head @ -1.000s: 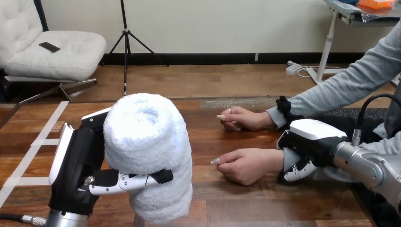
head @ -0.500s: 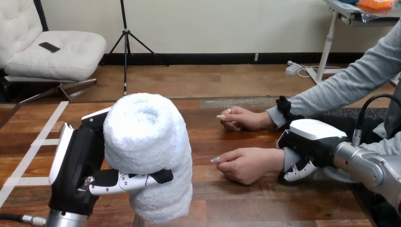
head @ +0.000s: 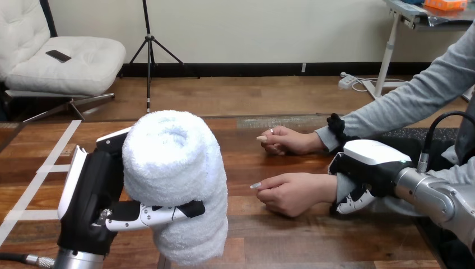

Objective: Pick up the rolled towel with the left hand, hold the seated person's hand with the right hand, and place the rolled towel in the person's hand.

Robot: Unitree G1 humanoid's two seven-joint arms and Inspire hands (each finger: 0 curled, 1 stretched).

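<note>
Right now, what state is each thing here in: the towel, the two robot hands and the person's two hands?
left robot hand: shut on the rolled towel.
rolled towel: rolled up, held end-up, apart from the person's hands.
right robot hand: shut on the person's wrist.
person's near hand: fingers loosely curled, holding nothing.
person's far hand: fingers curled, low over the table.
</note>
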